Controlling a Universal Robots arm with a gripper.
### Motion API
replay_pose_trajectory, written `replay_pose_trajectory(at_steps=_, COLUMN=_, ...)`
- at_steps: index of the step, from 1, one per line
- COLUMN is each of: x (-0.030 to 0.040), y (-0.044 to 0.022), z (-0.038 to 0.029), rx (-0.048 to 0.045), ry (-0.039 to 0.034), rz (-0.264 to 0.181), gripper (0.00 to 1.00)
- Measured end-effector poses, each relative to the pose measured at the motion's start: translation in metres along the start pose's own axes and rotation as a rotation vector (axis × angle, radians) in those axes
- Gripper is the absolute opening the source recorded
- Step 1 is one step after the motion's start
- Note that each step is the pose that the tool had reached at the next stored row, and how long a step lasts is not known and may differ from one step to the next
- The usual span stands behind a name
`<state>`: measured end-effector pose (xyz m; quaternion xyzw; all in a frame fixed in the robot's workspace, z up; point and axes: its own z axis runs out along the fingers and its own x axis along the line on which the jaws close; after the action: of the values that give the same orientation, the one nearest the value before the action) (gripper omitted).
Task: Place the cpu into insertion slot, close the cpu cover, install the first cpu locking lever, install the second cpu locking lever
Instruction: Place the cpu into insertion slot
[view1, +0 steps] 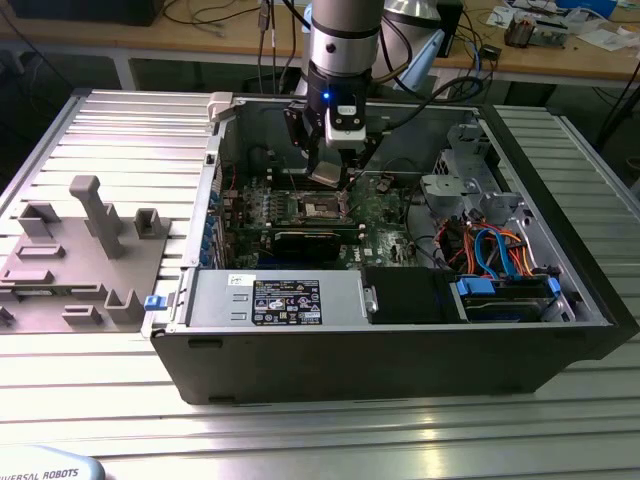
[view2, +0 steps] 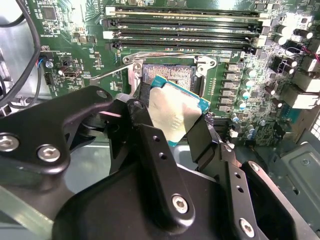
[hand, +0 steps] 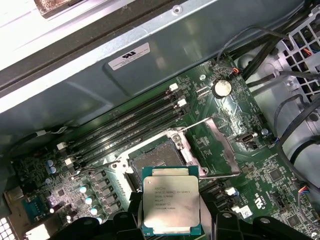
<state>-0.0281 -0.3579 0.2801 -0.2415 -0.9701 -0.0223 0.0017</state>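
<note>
Gripper (view2: 171, 120): jaws closed on opposite edges of cpu (hand: 171, 205). Cpu: held tilted above open insertion slot (hand: 155, 159), far middle of case (view1: 400, 345), unseated. Cpu cover (hand: 220, 146): swung open. Risk, judged: skewed or offset seating bending socket pins; slip from edge-only grip.

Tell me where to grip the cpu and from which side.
Pinch the cpu by two opposite thin edges, coming from above its metal top. It is flat and square, and the gripper holds it that way over the open insertion slot.
</note>
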Motion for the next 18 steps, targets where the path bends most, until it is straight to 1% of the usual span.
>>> replay_pose_trajectory(at_steps=18, x=0.0, y=0.0, z=0.0002, rx=0.0023, ry=-0.0022, rz=0.02, gripper=0.54)
